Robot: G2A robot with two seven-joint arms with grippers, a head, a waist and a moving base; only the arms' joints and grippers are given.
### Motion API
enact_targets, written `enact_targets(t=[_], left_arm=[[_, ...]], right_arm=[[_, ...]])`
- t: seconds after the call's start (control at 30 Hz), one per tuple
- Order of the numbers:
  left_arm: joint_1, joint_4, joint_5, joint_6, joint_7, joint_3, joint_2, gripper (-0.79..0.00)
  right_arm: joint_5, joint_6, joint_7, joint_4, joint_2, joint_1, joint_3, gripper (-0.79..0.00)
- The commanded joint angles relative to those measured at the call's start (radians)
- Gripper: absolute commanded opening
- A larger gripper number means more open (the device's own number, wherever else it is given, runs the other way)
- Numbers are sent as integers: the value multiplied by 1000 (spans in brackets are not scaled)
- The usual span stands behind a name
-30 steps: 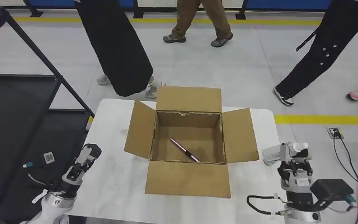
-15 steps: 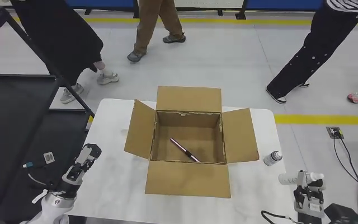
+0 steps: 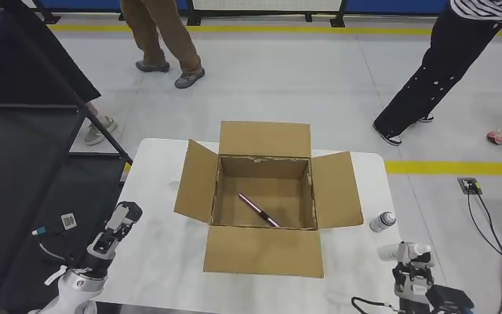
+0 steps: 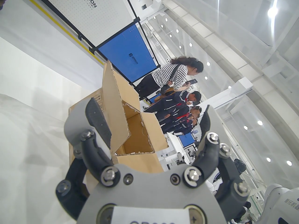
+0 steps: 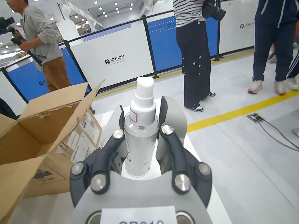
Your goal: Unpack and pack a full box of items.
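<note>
A white spray bottle point(image 5: 140, 127) is clamped in the right pincer point(image 5: 143, 115). Its clear body is pressed between the two pads, and its white nozzle projects past the fingertips. From above, this pincer is seen at the near right corner of the tabletop point(image 3: 157, 235), apart from the open cardboard box point(image 3: 263, 251). The box is set at the tabletop's middle with all four flaps folded outward. A slender dark pen point(image 3: 259, 209) is laid on the box floor. A small capped bottle point(image 3: 382, 222) is stood just beside the right flap, between the box and the right pincer. The left pincer point(image 4: 150, 117) is held at the near left edge, its fingers spread apart with nothing gripped.
</note>
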State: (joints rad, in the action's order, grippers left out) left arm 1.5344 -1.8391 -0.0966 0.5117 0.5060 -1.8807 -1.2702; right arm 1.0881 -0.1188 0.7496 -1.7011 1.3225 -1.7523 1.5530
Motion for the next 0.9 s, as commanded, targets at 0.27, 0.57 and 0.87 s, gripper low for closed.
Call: enact_targets(t=[0.27, 0.57, 0.87], left_arm=[[0, 0, 0, 0, 0, 0, 0, 0], [0, 0, 0, 0, 0, 0, 0, 0], [0, 0, 0, 0, 0, 0, 0, 0]], right_arm=[[1, -65, 330, 414, 35, 217, -85, -785], [-14, -79, 378, 601, 54, 346, -105, -785], [19, -105, 379, 709, 64, 415, -112, -785]])
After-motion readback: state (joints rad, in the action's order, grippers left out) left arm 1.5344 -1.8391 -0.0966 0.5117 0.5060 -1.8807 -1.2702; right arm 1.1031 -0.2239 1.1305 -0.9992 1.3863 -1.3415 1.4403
